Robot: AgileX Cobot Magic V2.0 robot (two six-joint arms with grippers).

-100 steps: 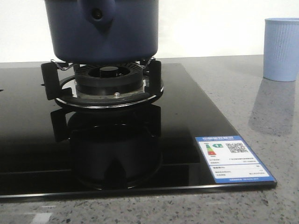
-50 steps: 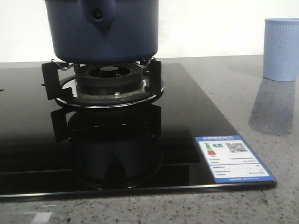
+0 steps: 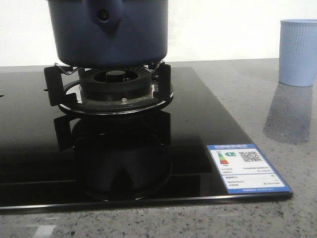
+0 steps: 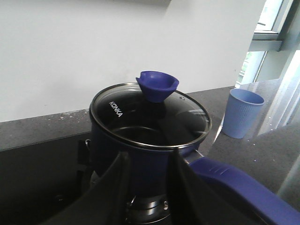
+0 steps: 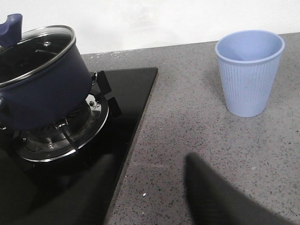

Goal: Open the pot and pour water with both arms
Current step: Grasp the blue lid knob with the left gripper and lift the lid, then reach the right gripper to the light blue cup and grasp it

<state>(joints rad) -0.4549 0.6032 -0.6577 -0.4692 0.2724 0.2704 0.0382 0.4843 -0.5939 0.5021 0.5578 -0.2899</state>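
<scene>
The dark navy pot (image 3: 109, 34) stands on the gas burner (image 3: 116, 91). In the left wrist view the pot (image 4: 105, 140) wears a glass lid (image 4: 150, 115) with a blue knob (image 4: 157, 84), and its blue handle (image 4: 234, 185) points toward the camera. My left gripper (image 4: 149, 161) is open and empty, held back from the pot. My right gripper (image 5: 150, 159) is open and empty over the counter beside the hob's edge, apart from the pot (image 5: 42, 93). Neither gripper shows in the front view.
A pale blue ribbed cup (image 3: 298, 52) stands upright and empty on the grey speckled counter to the right of the hob; it also shows in the right wrist view (image 5: 249, 70) and the left wrist view (image 4: 241, 112). The black glass hob (image 3: 208, 124) carries a blue label (image 3: 246, 168). A wall stands behind.
</scene>
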